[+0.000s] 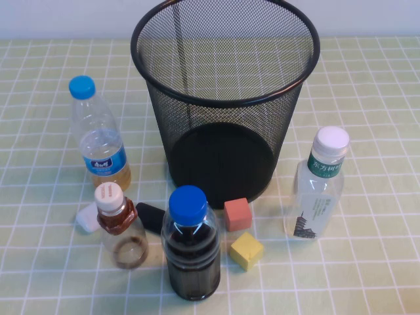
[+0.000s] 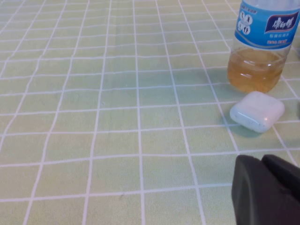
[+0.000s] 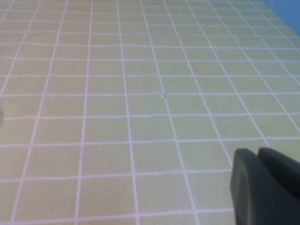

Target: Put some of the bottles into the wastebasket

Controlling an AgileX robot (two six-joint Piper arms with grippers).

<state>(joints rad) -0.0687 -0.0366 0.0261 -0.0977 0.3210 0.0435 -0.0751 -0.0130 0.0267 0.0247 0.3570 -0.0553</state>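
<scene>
The wastebasket [image 1: 134,46] is a large black wire-mesh bin standing upright at the middle back of the table. The taller clear bottle [image 1: 318,187], with a white cap and green label, stands to its front right. The small squat bottle [image 1: 120,226], with a cream cap and amber-brown neck, stands at the front left. Neither arm shows in the high view. My left gripper [image 2: 261,160] is shut and empty, low over the tablecloth near the blue-labelled bottle. My right gripper [image 3: 258,153] is shut and empty over bare tablecloth.
A slim blue-capped bottle [image 1: 98,138] stands at the left and shows in the left wrist view [image 2: 260,47]. A white case [image 2: 257,110] lies beside it. A dark-liquid bottle [image 1: 190,246], a red cube [image 1: 237,214], a yellow cube [image 1: 246,250] and a black object [image 1: 151,215] sit in front of the bin.
</scene>
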